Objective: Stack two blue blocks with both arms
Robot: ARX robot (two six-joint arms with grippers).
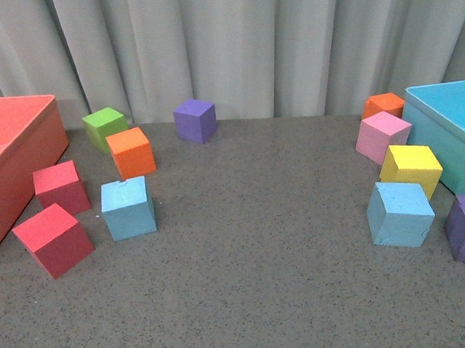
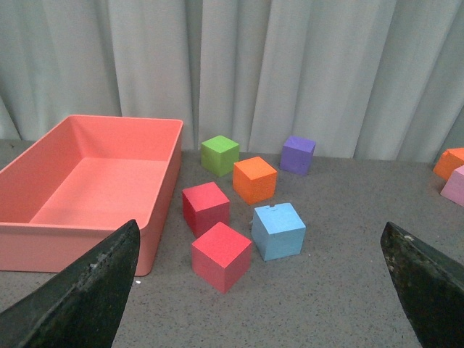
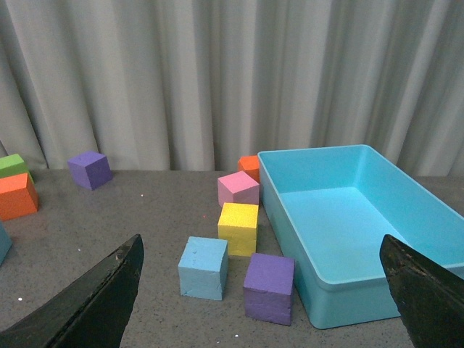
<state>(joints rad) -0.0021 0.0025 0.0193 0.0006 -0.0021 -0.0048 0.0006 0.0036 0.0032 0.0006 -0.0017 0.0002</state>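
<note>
One blue block [image 1: 128, 207] rests on the grey table at the left, beside red cubes; the left wrist view has this blue block [image 2: 278, 230] ahead of my open left gripper [image 2: 261, 304], whose dark fingertips [image 2: 87, 290] stand wide apart. The other blue block [image 1: 400, 213] lies at the right, tilted slightly. In the right wrist view that blue block [image 3: 204, 267] lies ahead of my open right gripper [image 3: 261, 304], next to a purple cube [image 3: 269, 287]. Both grippers are empty, and neither arm appears in the front view.
A coral bin [image 1: 16, 172] stands far left and a turquoise bin [image 1: 449, 135] far right. Red [image 1: 52, 238], orange [image 1: 130, 152], green [image 1: 105, 127], purple [image 1: 194, 120], pink [image 1: 382, 136] and yellow [image 1: 411, 170] cubes lie scattered. A grey curtain hangs behind.
</note>
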